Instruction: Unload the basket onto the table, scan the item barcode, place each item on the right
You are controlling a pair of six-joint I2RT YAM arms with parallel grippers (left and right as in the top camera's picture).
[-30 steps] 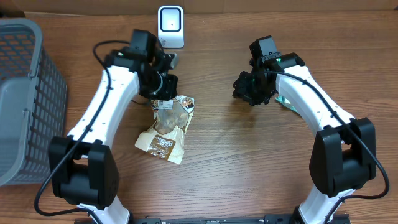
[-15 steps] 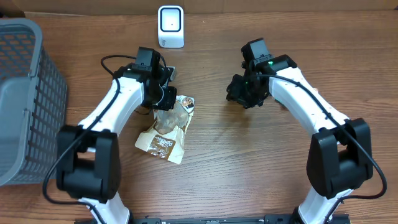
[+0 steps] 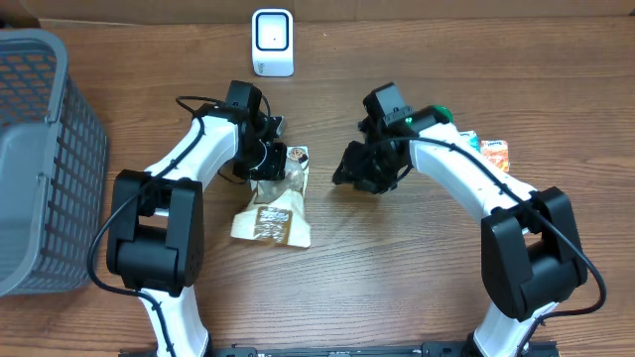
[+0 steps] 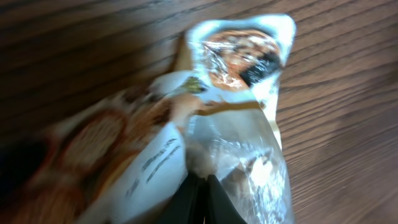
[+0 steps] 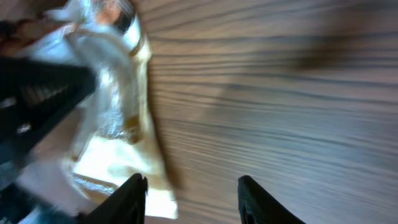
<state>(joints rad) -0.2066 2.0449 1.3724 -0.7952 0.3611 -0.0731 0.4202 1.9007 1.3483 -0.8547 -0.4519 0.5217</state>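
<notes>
The wooden tabletop (image 3: 397, 288) fills the overhead view. A grey mesh basket (image 3: 40, 159) takes up its left edge.

Both arms reach in toward the middle. The left gripper (image 3: 270, 159) sits just left of centre, its jaws pressed together on the upper end of the snack bag (image 3: 273, 208). The right gripper (image 3: 347, 174) hangs just right of centre, near the bag but apart from it. Its jaws are spread with nothing between them.

The bag lies on the tabletop between the two arms, running from the left gripper down toward the lower middle of the frame. It is cream and brown with printed labels and a clear plastic part near the top.

Only the left wrist view shows the pinch itself. There the dark jaws meet at the bottom edge on the crinkled clear film, and a round brown picture sits at the sealed end in the upper right. That view is blurred, so the print cannot be read.

The right wrist view shows the pale bag at the left of the frame, and bare wood between its own two fingers (image 5: 130, 196).

A white scanner (image 3: 272, 42) stands at the top centre, well apart from the bag. A small orange packet (image 3: 494, 156) lies at the right, beside the right arm.
</notes>
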